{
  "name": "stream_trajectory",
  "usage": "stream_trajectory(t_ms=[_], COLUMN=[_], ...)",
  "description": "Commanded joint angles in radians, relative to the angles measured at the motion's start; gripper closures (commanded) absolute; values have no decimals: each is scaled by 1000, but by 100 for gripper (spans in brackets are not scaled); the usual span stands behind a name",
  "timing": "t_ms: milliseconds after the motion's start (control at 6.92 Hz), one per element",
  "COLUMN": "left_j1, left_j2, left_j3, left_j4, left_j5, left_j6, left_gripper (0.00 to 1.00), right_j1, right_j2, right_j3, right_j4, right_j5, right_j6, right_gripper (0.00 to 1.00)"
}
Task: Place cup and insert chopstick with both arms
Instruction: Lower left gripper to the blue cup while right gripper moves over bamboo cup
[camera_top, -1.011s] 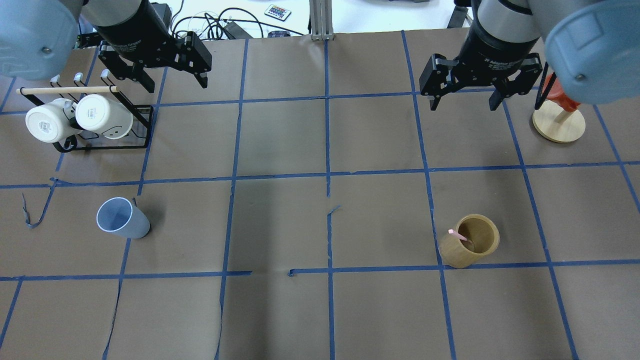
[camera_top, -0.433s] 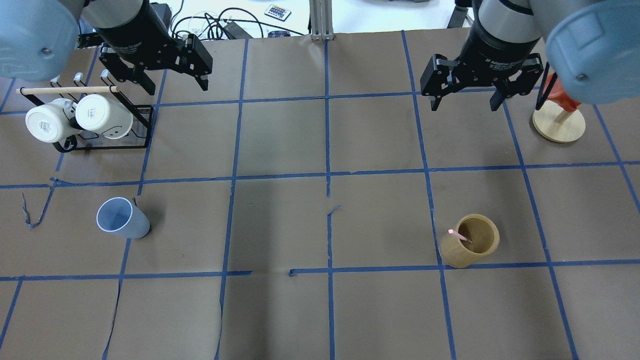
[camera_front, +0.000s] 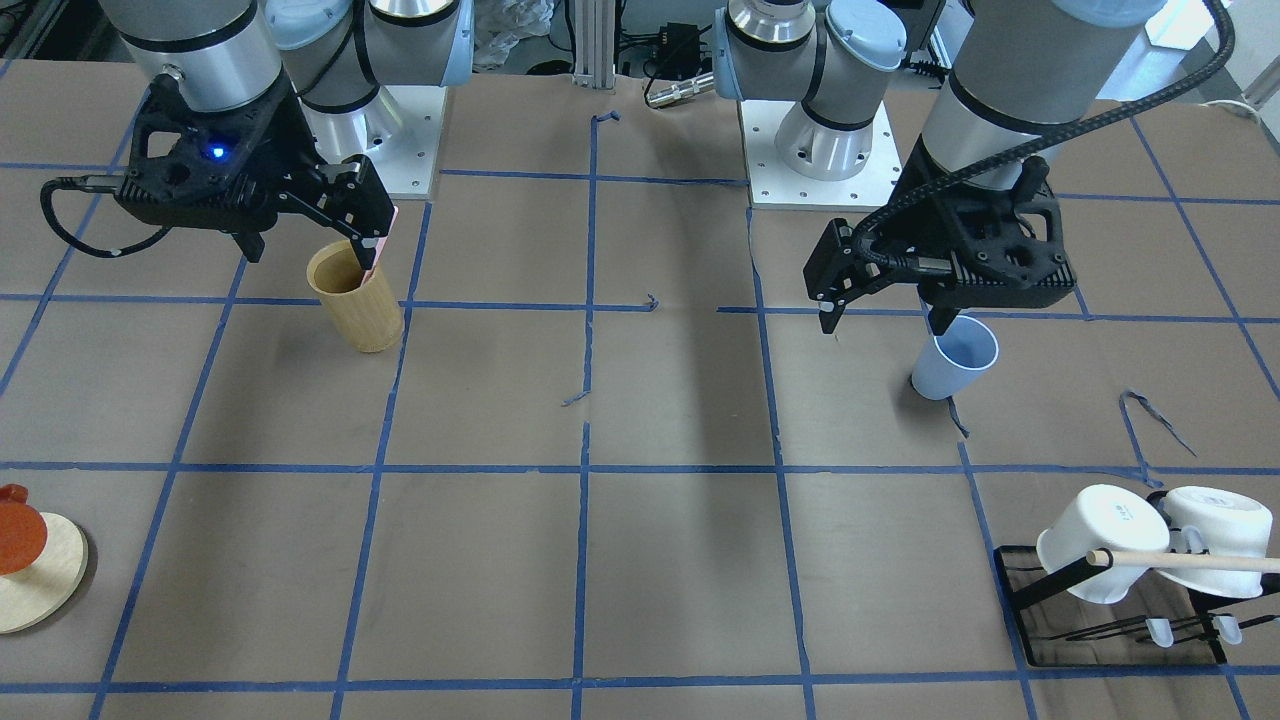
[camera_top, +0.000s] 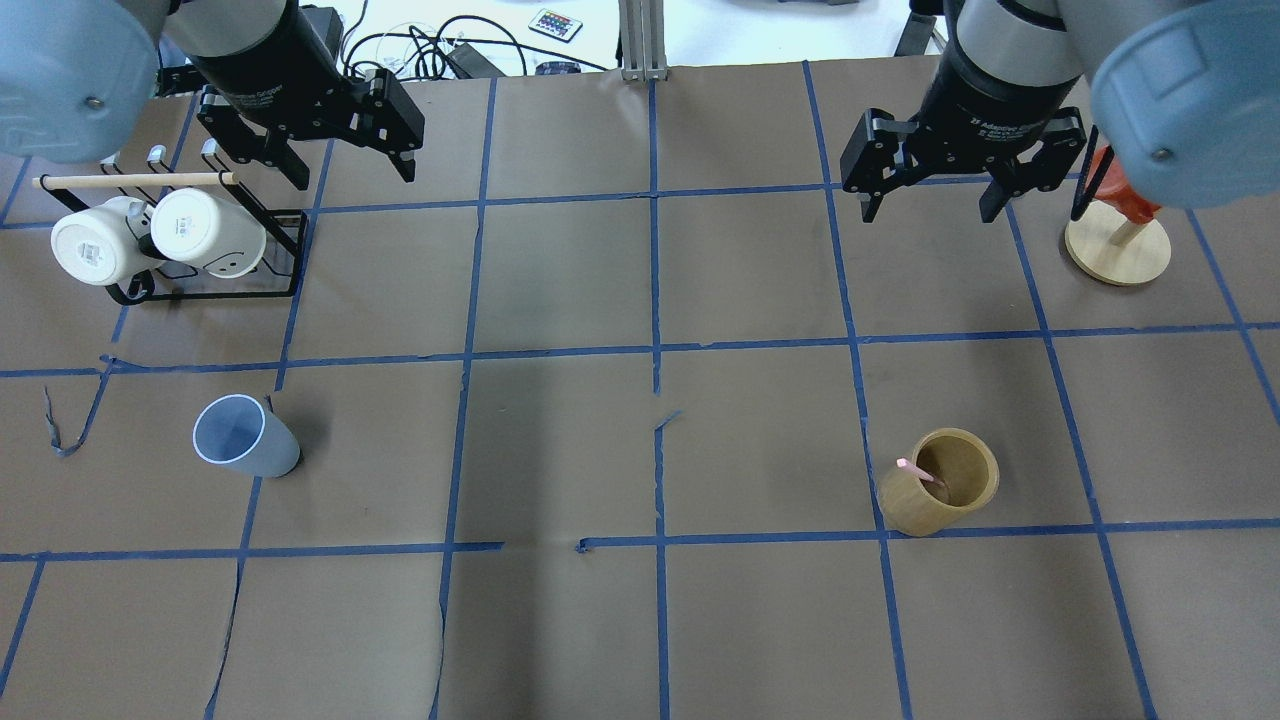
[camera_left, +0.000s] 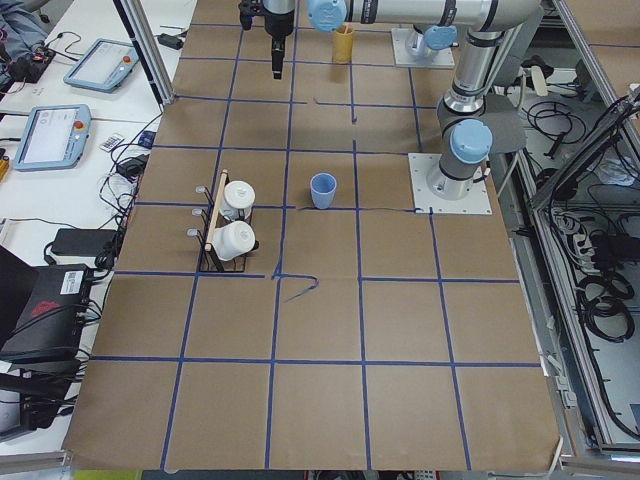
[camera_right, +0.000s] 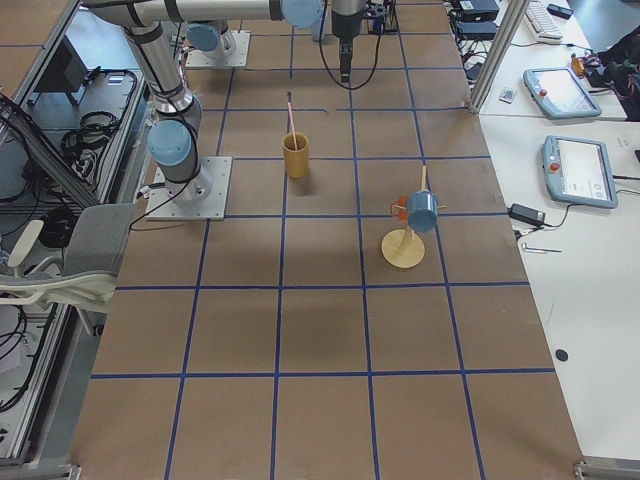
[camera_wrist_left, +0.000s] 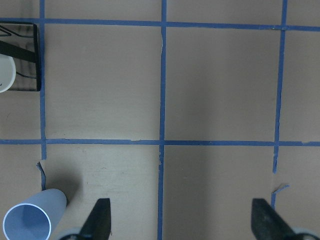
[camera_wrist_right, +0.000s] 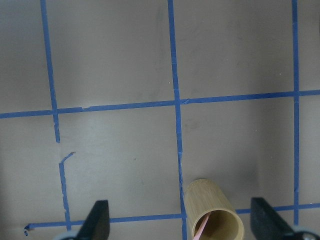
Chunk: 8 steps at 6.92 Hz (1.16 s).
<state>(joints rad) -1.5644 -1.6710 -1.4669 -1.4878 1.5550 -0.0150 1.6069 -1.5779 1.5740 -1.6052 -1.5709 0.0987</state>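
The light-blue cup (camera_top: 245, 440) stands upright on the table's left half; it also shows in the front view (camera_front: 955, 358) and at the left wrist view's bottom left (camera_wrist_left: 30, 222). The pink chopstick (camera_top: 915, 470) leans inside a tan bamboo cylinder (camera_top: 940, 495) on the right half, with its tip above the rim (camera_right: 291, 115). My left gripper (camera_top: 354, 175) is open and empty, high above the table, beyond and to the right of the cup. My right gripper (camera_top: 928, 215) is open and empty, high above the table, beyond the cylinder (camera_wrist_right: 212, 212).
A black rack (camera_top: 200, 260) with two white mugs and a wooden rod stands at the far left. A round wooden stand (camera_top: 1118, 250) with an orange piece and a blue mug (camera_right: 421, 211) stands at the far right. Cables lie beyond the far edge.
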Motion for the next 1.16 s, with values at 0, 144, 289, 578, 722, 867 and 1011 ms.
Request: stream_trajectory(t_ms=[0,144,289,578,722,867,1011], left_j1=[18,73,172,283,356,439,473], left_j2=[17,34,54,82,86,91,94], left_j3=[-35,-71,-129,-223,-292,-359,-438], left_j4=[1,4,38,88,113,130,159], left_j5=[14,75,77,74,73,42,30], left_j6=[53,222,353,554,608,682,687], left_gripper=[0,0,0,0,0,0,0], right_j1=[1,-11,-74,-262,-298,-300,-300], right_j2=[-4,2,6,6,9,16,15], right_j3=[0,1,1,7,30,70,104], right_j4=[19,16,77,169,210,225,250], right_j5=[5,-14,-12,5,12,28,95], right_j6=[-1,1,3,1,3,56,194], right_gripper=[0,0,0,0,0,0,0])
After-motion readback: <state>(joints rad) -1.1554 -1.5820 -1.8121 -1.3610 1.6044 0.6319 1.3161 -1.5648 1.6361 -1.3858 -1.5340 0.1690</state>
